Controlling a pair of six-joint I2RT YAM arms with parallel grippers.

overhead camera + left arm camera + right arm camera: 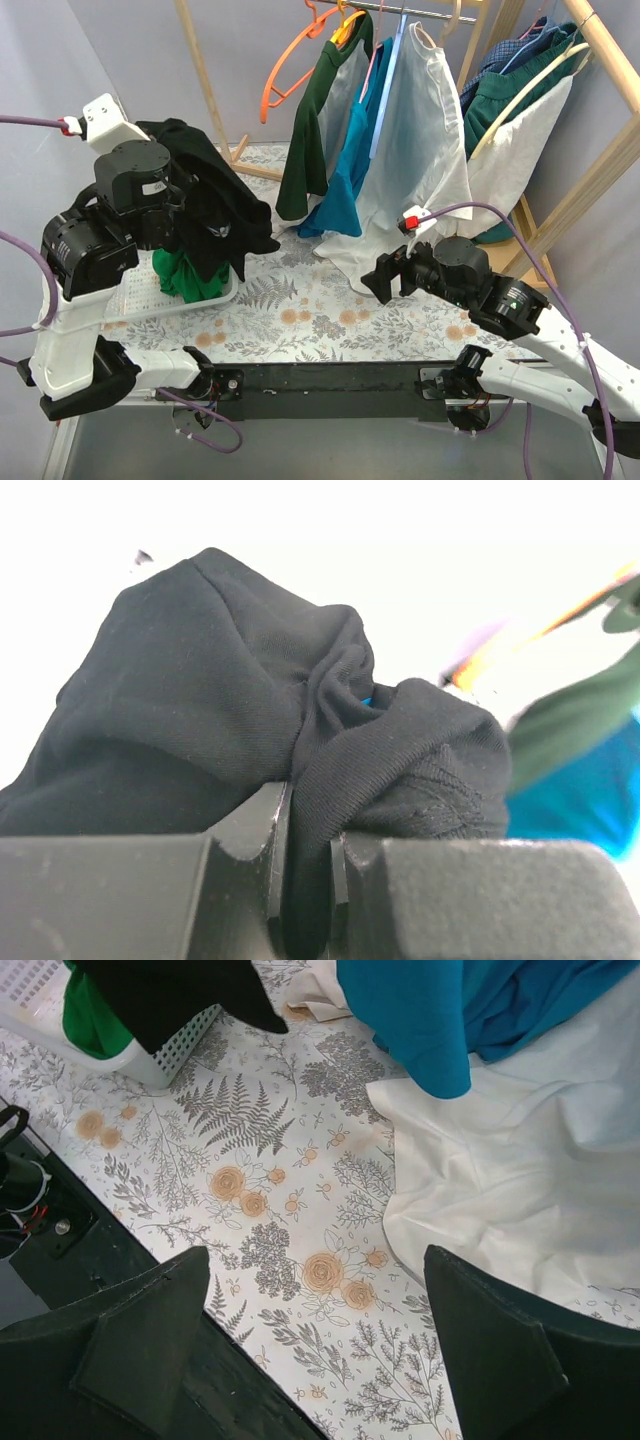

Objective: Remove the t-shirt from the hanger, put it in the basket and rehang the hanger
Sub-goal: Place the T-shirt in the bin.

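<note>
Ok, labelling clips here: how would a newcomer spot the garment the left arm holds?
Find the white basket on the left. The left arm's fingers pinch a black t-shirt draping into it over a green garment. It is the only black one; those on the rack are green, teal and white.

Looks like a lab staged as a laundry corner: wooden rack point(600, 40), hung shirts point(420, 130), floral tablecloth point(310, 310), grey walls point(40, 60).
</note>
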